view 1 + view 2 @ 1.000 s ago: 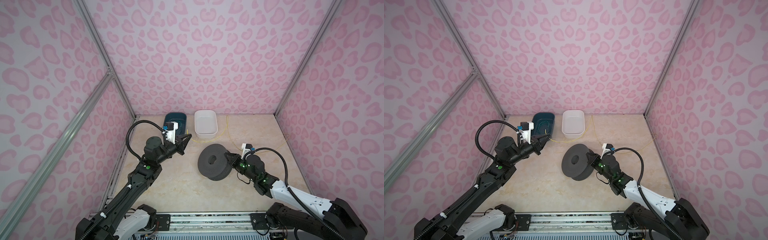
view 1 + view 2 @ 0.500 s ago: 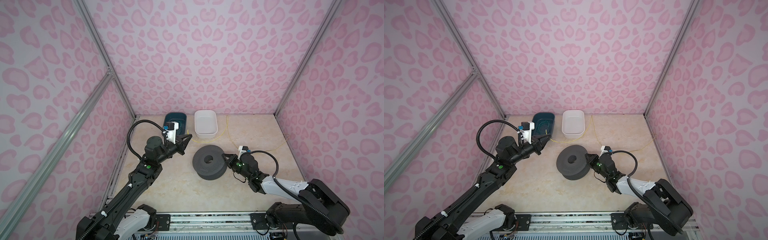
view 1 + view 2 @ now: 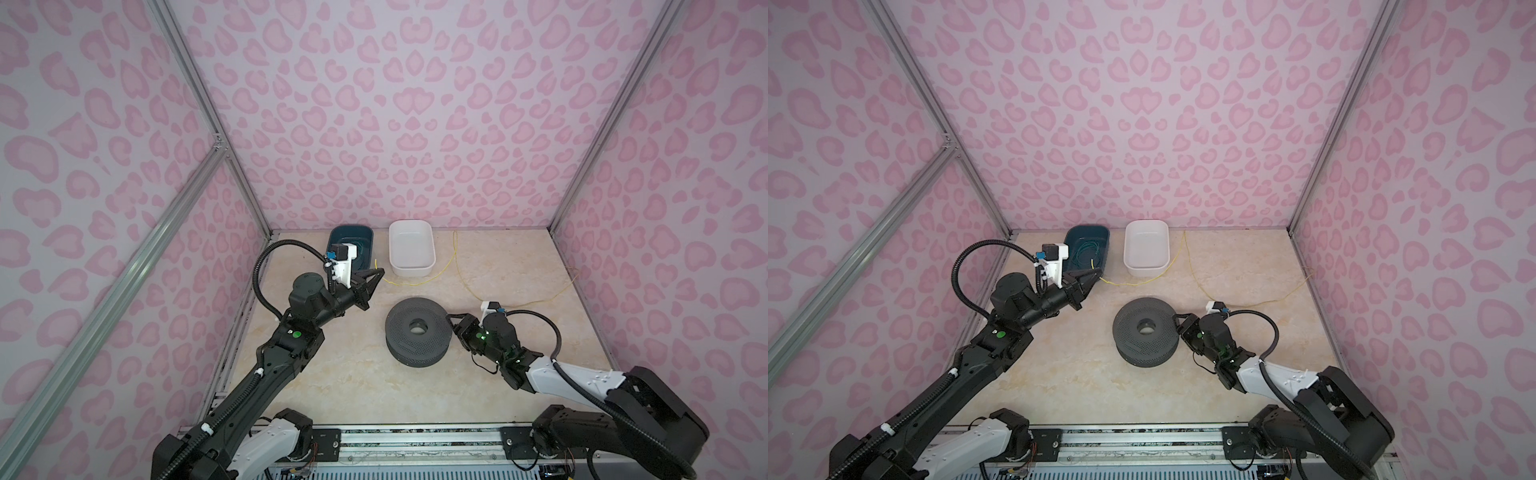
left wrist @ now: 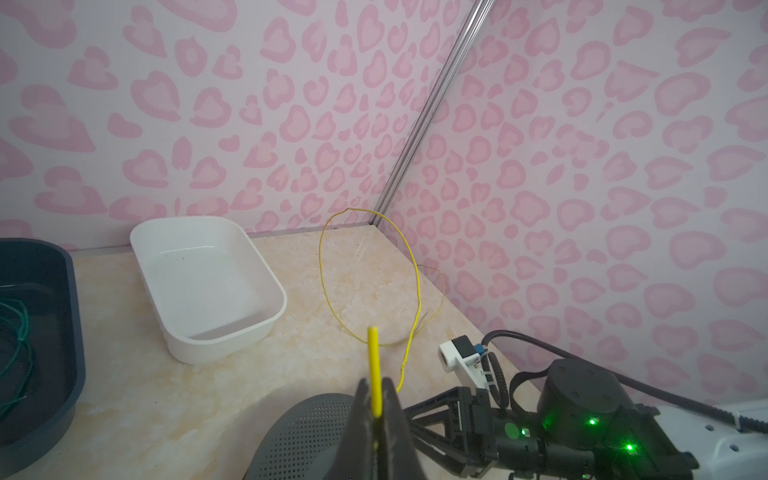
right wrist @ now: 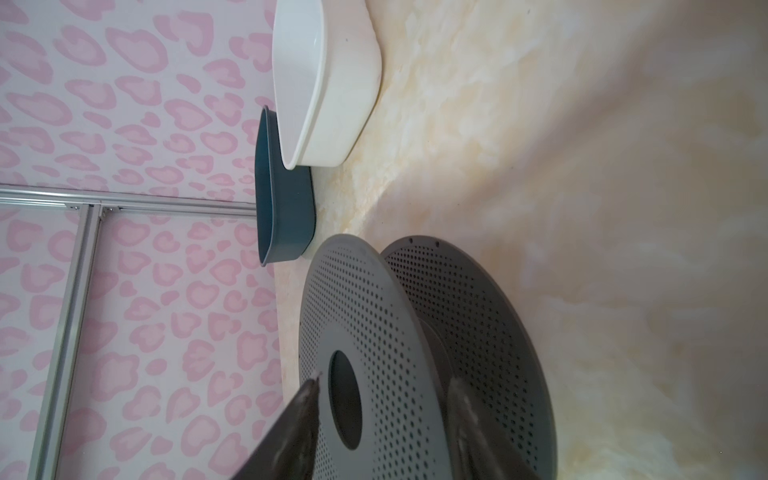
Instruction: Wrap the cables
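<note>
the beige marbled tabletop (image 3: 340,374) carries everything. at its middle lies the grey perforated plastic spool (image 3: 397,334), flat on one flange, so its axis stands upright and the winding groove opens sideways all round. against the back wall sit the white rectangular plastic tub (image 3: 411,271) and, just beside it, the dark teal plastic tub (image 3: 365,236), which has a green wire in it.

the thin bright yellow wire (image 3: 409,284) runs from the left gripper (image 3: 376,272) along the front of the white tub, loops to the back wall, then trails toward the right wall, behind the spool and apart from it. the wrist view shows the left gripper pinched tight on the wire's end, a short stub poking past the tips.

the right gripper (image 3: 452,323) is at the spool's right rim, jaws apart either side of the upper flange, gripping nothing.

judgement: the spool lies forward and right of the held end, so the left arm must bring the wire to the groove while the right arm, nearer the spool, steadies it.
</note>
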